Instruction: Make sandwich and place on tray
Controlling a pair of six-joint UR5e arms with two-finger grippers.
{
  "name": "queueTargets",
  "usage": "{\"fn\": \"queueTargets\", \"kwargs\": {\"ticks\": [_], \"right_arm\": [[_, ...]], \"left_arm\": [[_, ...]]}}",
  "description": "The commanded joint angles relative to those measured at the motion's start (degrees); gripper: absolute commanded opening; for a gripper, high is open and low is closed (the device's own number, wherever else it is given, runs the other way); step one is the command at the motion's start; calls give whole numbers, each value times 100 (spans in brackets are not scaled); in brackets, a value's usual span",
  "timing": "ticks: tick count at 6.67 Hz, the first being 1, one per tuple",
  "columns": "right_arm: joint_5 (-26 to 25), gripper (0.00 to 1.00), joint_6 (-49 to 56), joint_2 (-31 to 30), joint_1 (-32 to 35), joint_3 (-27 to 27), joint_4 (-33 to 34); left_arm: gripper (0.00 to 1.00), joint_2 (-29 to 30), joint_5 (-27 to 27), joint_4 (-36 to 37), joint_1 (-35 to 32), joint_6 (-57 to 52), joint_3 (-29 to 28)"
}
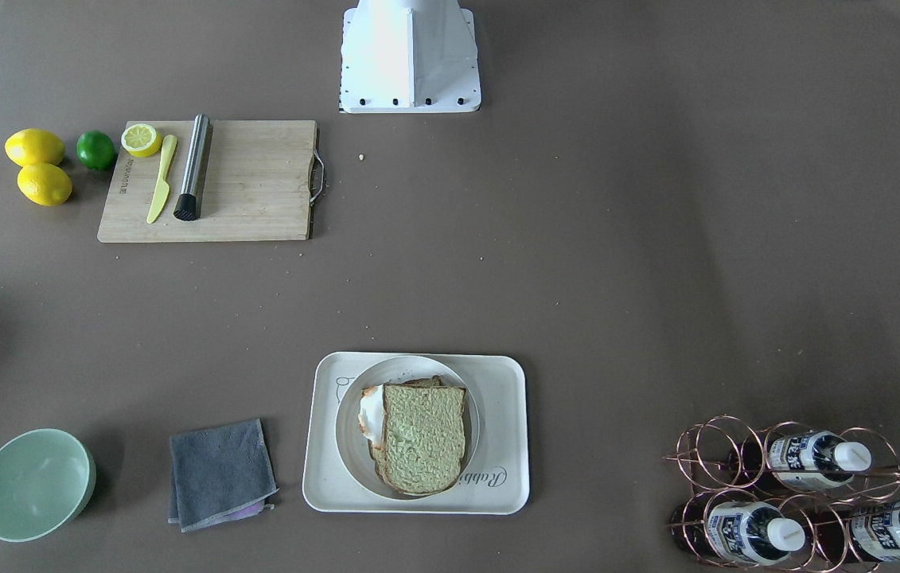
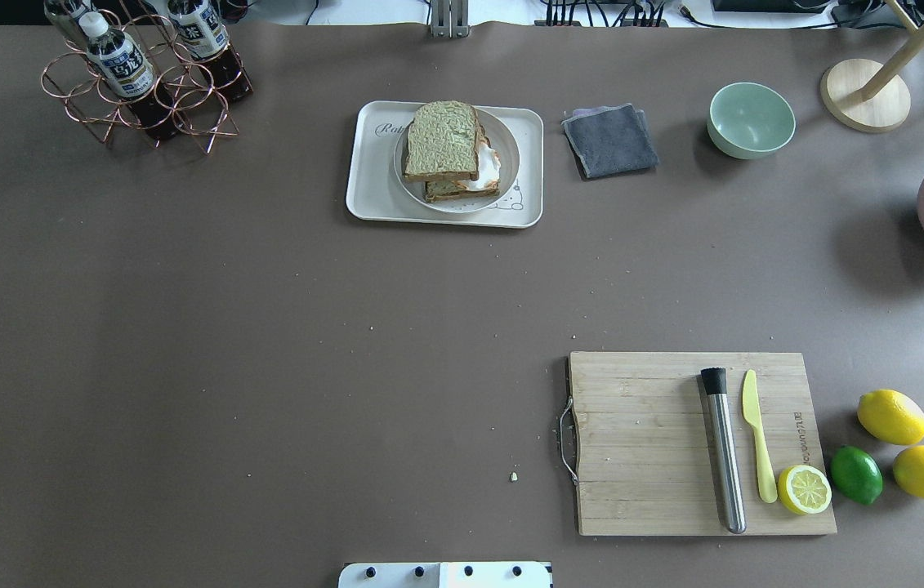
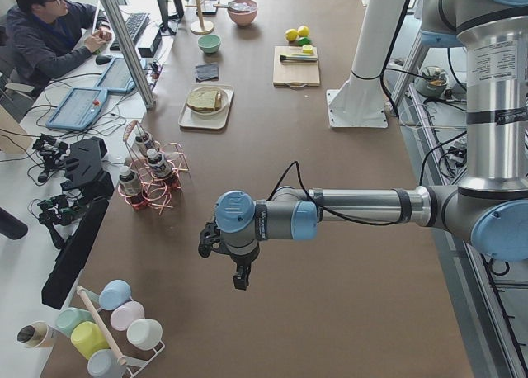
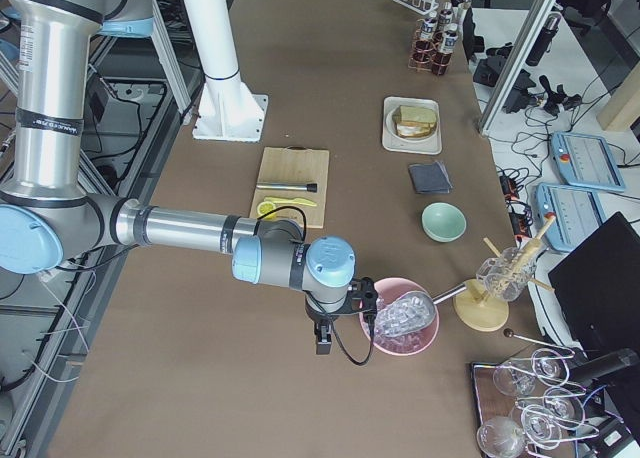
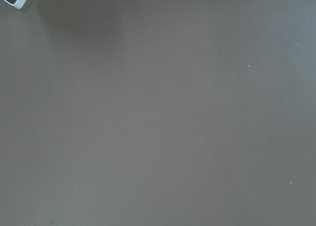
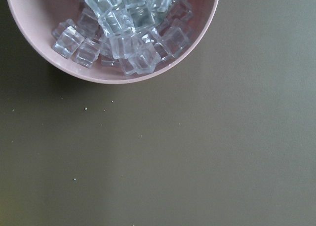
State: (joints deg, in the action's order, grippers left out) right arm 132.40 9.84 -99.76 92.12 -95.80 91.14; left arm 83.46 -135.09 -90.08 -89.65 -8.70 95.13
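Observation:
The sandwich [image 1: 422,436] is two slices of greenish-tan bread with white fried egg showing at one side. It lies on a round white plate [image 1: 352,458], which stands on the cream tray [image 1: 507,380] at the table's operator side. It also shows in the overhead view [image 2: 443,140]. The left gripper [image 3: 241,277] shows only in the exterior left view, far from the tray above bare table; I cannot tell if it is open or shut. The right gripper [image 4: 322,342] shows only in the exterior right view, beside a pink bowl; I cannot tell its state.
A wooden cutting board [image 2: 641,457] carries a steel rod [image 2: 723,449], a yellow knife [image 2: 756,433] and a lemon half [image 2: 805,488]. Lemons and a lime [image 2: 855,474] lie beside it. A grey cloth [image 2: 610,140], green bowl [image 2: 751,120], bottle rack [image 2: 143,82] and pink ice bowl [image 6: 118,33] stand around.

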Motion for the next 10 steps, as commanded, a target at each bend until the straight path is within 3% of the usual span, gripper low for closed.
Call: {"fn": "queueTargets", "kwargs": {"ticks": [1,10], "right_arm": [[-4,100,0,0,-1,0,0],[14,100,9,-9,-1,-44,0]], "left_arm": [[98,-6,0,-9,0,-9,-29],[98,3,-44,-18,9,-26,-100]]}}
